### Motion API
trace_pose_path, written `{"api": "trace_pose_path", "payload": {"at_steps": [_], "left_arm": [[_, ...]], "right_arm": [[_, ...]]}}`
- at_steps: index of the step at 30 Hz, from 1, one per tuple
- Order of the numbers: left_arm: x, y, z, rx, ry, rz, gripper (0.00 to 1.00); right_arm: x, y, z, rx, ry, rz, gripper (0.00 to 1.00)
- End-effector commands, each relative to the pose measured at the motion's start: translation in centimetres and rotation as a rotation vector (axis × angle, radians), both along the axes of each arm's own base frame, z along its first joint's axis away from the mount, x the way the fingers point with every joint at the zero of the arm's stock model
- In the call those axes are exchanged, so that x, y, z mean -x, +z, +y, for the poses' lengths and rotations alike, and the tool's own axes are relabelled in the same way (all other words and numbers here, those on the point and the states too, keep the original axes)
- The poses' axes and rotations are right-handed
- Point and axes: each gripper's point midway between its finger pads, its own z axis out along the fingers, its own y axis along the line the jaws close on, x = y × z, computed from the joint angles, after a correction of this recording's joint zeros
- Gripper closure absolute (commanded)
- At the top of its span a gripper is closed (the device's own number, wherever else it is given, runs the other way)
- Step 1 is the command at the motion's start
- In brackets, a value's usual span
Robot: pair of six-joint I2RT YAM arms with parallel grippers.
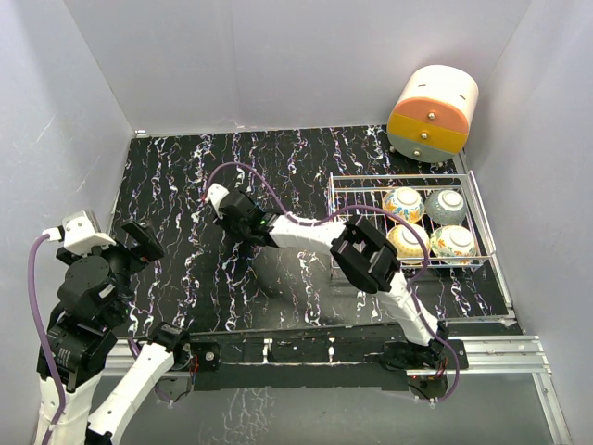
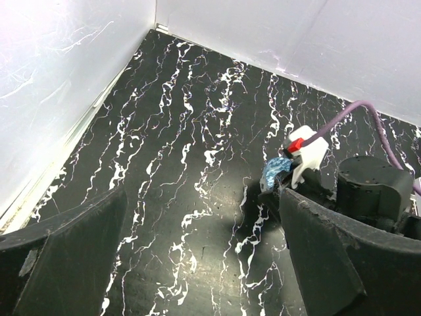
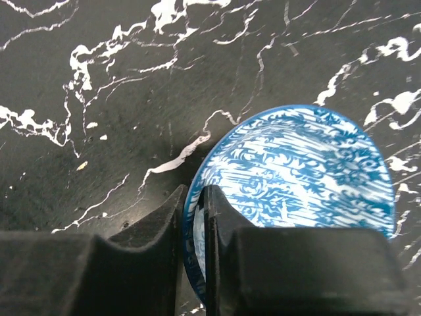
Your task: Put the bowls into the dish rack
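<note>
Bowls update: four are already sitting in the wire dish rack (image 1: 357, 199) on the right side of the black marbled bench (image 1: 185, 176). That's a floral bowl (image 1: 403, 202) and a speckled grey bowl (image 1: 447, 206) in the back row, plus two more floral bowls (image 1: 408, 242) (image 1: 454, 243) in front, all upside down with their bases up.

There's also a fifth one, a blue-and-white patterned bowl (image 3: 296, 171), out on the bench left of the rack, roughly mid-bench. The right arm's fingers (image 3: 158, 224) are pinched on its rim, one inside and one outside, with almost no gap between them. I can't tell if the bowl is resting on the bench or lifted off it. From above the arm hides it completely.

The left arm's fingers (image 2: 72, 257) are spread wide with nothing between them, hanging over the left part of the bench. A round cream, orange and yellow drawer unit (image 1: 433, 113) sits behind the rack in the far right corner.
</note>
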Motion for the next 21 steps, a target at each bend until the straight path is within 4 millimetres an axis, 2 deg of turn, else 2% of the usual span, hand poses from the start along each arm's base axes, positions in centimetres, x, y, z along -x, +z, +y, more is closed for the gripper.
{"api": "trace_pose_path", "payload": {"at_steps": [1, 6, 10, 15, 19, 21], "left_arm": [[0.2, -0.2, 0.4, -0.016, 0.011, 0.003, 0.03], [0.2, 0.0, 0.4, -0.017, 0.012, -0.001, 0.03], [0.2, 0.2, 0.4, -0.018, 0.013, -0.006, 0.03], [0.2, 0.3, 0.4, -0.017, 0.010, -0.009, 0.03], [-0.1, 0.4, 0.1, -0.015, 0.002, -0.008, 0.03], [-0.2, 0.4, -0.1, -0.010, -0.006, -0.012, 0.03]], "right_arm": [[0.6, 3.4, 0.9, -0.121, 0.018, -0.016, 0.89], [3.0, 6.6, 1.7, -0.247, 0.111, 0.058, 0.92], [4.8, 10.9, 1.2, -0.426, 0.161, 0.137, 0.92], [6.5, 16.6, -1.5, -0.651, 0.249, 0.239, 0.92], [7.5, 21.0, -4.7, -0.808, 0.296, 0.278, 0.92], [8.2, 23.9, -6.6, -0.867, 0.324, 0.266, 0.92]]}}
